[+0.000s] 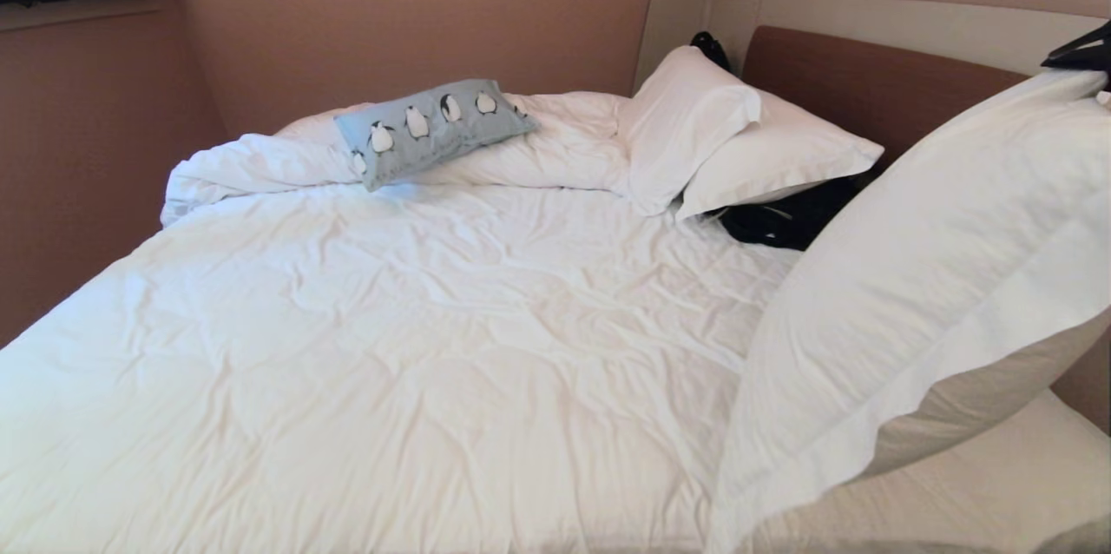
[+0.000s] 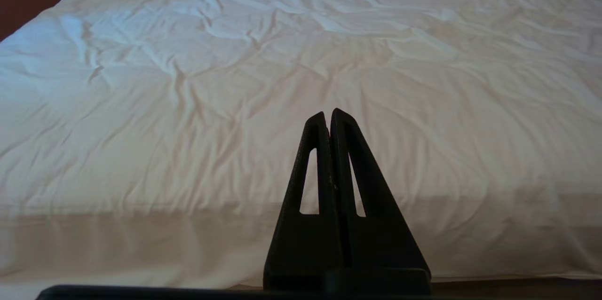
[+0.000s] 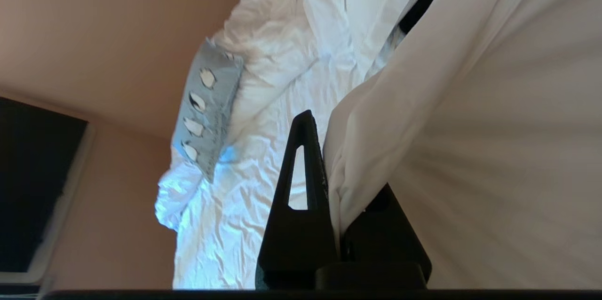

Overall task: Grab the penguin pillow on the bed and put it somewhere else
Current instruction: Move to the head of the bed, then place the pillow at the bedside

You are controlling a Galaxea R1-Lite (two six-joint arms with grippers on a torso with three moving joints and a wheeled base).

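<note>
Right gripper (image 3: 324, 149) clamped on white pillow (image 1: 937, 293), lower right of frame; penguin pillow (image 1: 431, 130) untouched, upper left on bed (image 1: 391, 346). Risk: wrong item moved. Left gripper (image 2: 328, 119) closed, empty.

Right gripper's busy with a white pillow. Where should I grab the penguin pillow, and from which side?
Probably take the penguin pillow by its near lower-left corner, coming from the foot of the bed. It lies propped on the bunched duvet, so that end overhangs the flat sheet and leaves room for a finger under the edge. The right gripper is shut on the large white pillow; the left gripper is shut and free.
</note>
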